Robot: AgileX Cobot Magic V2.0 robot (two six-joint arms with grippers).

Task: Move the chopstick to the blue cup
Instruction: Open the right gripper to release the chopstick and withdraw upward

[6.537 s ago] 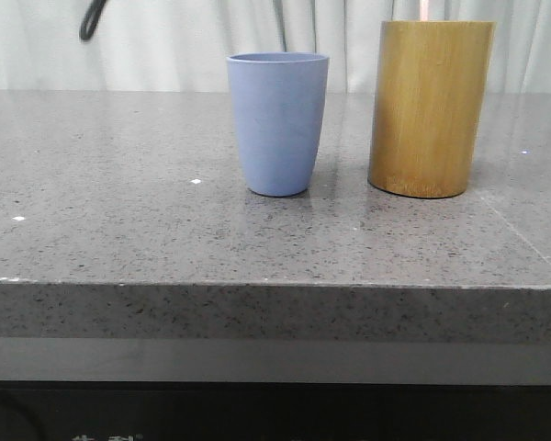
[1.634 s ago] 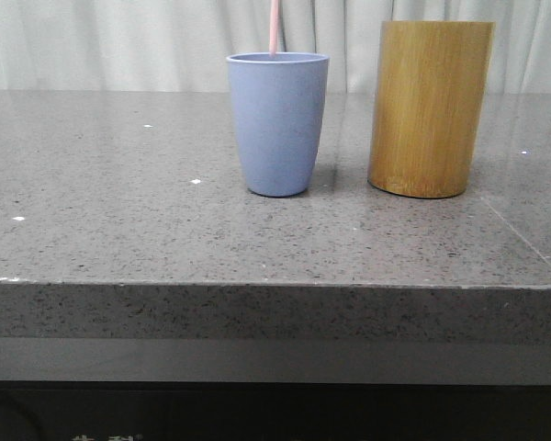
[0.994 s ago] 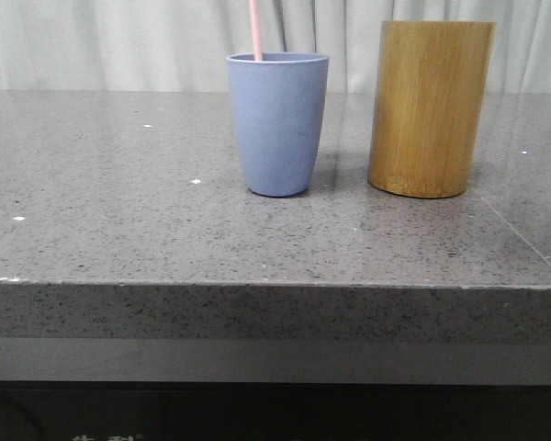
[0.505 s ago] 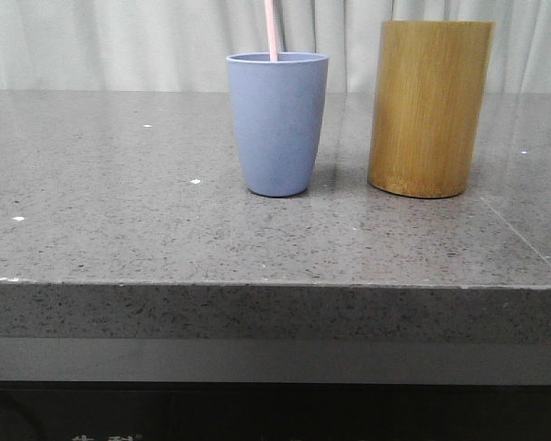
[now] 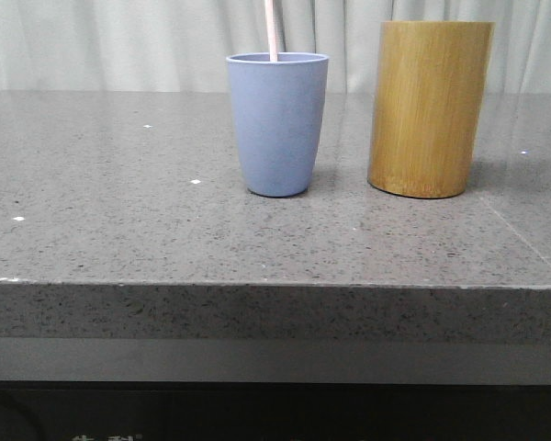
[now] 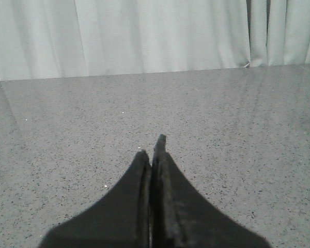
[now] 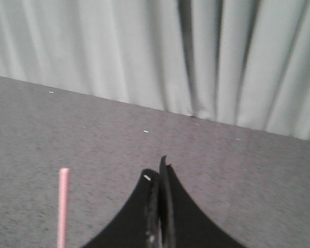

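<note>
The blue cup [image 5: 277, 122] stands upright near the middle of the table in the front view. A pale pink chopstick [image 5: 271, 29] rises from inside it and runs off the top of the frame. In the right wrist view the chopstick's tip [image 7: 63, 206] stands free, off to one side of my right gripper [image 7: 158, 170], which is shut with nothing between its fingers. My left gripper [image 6: 152, 147] is shut and empty over bare tabletop. Neither gripper shows in the front view.
A taller tan bamboo cylinder [image 5: 430, 108] stands just right of the blue cup. The grey speckled table [image 5: 119, 211] ends in a front edge low in the front view. Pale curtains [image 5: 119, 41] hang behind.
A chopstick that stood in the bamboo cylinder now stands in the blue cup. Over the last second it stayed nearly upright.
</note>
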